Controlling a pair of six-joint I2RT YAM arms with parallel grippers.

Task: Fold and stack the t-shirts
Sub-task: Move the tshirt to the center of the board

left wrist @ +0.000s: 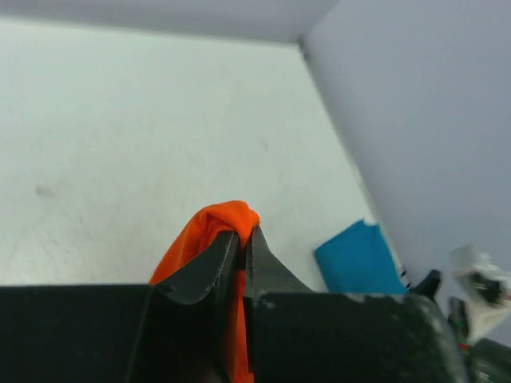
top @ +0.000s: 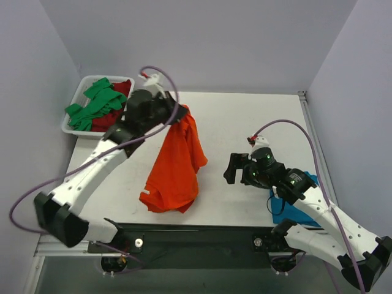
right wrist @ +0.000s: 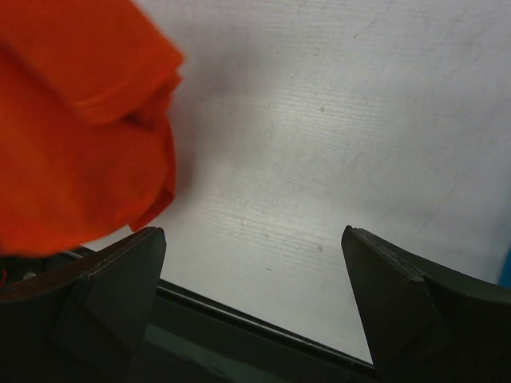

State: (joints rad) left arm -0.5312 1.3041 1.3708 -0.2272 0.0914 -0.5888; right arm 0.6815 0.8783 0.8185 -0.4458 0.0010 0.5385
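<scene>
Your left gripper (left wrist: 243, 233) is clamped on a bunched edge of the orange shirt (top: 177, 162), which hangs limp below its fingers. It's light, soft cloth, so expect it to sag and twist. Your right gripper (right wrist: 251, 235) stands wide open and empty, with the shirt just beyond its left finger. Pinch a lower corner there.

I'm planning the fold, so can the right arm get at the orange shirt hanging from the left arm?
Probably yes: the right arm has its jaws open, facing the orange shirt, with only table between.
</scene>
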